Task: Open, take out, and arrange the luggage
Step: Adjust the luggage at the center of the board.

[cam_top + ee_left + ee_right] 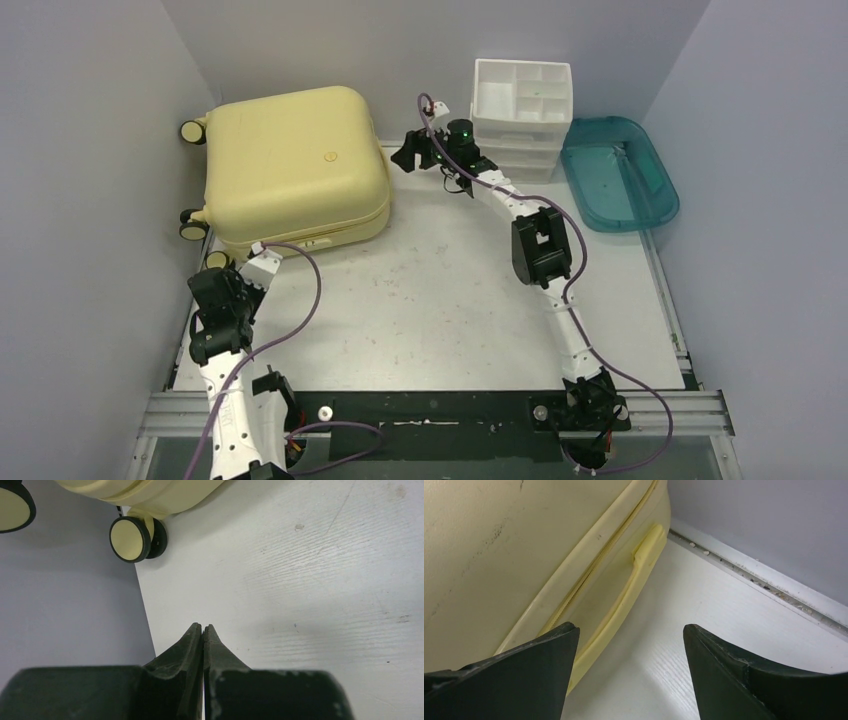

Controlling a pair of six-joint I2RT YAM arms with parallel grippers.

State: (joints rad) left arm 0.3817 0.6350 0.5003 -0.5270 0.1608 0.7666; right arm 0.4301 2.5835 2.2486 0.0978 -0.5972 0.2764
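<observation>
Back-left on the tabletop [430, 300], the pale-yellow hard-shell suitcase [290, 165] lies flat with its shell closed and its wheels [192, 131] pointing at the left wall. Zipper [594, 570] runs shut along the side seam, and the yellow side handle [631, 587] sits flat against the shell below it.

Right arm [540, 250] reaches to the far side, its jaws just beside the suitcase's right edge. Right jaws are spread wide and released, with nothing between them; the handle shows past the left one, not touched.

Left arm [225, 310] is by the suitcase's near-left corner. Left jaws are clenched tip to tip on nothing, low over the bare tabletop at its left edge, a wheel [131, 539] a little ahead.

White drawer organizer [520, 115] stands at the back, right of the suitcase. Teal plastic tray [620, 175] is just beside it on the right.
</observation>
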